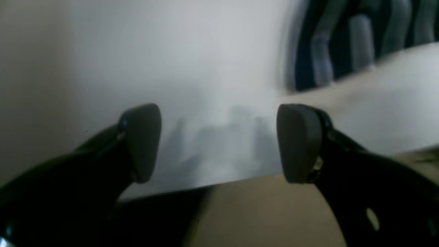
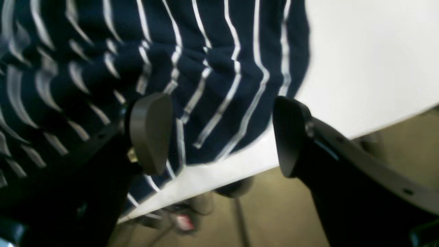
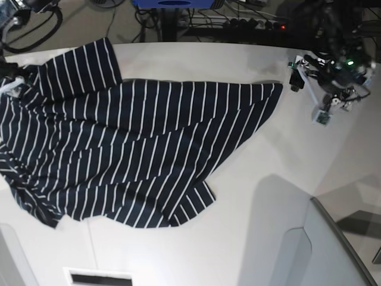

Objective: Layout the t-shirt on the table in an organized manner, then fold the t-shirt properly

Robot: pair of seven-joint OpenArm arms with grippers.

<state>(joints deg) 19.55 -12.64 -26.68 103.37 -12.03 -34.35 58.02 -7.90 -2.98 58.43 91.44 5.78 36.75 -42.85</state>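
The dark navy t-shirt (image 3: 131, 155) with thin white stripes lies spread but wrinkled over the left and middle of the white table (image 3: 268, 202). One sleeve points to the far left corner, and a corner of the shirt reaches right. In the left wrist view my left gripper (image 1: 219, 144) is open over bare table (image 1: 205, 68), with the t-shirt (image 1: 343, 44) blurred at the upper right. In the base view the left gripper (image 3: 308, 95) hangs just right of that shirt corner. My right gripper (image 2: 219, 135) is open above the t-shirt (image 2: 205, 68) near the table's edge (image 2: 360, 68), with nothing between its fingers.
Cables and equipment lie on the floor beyond the table's far edge (image 3: 178, 18). A grey panel (image 3: 333, 250) stands at the near right corner. A slot (image 3: 98, 279) is set into the tabletop at the near left. Floor (image 1: 267, 212) shows past the table edge under both grippers.
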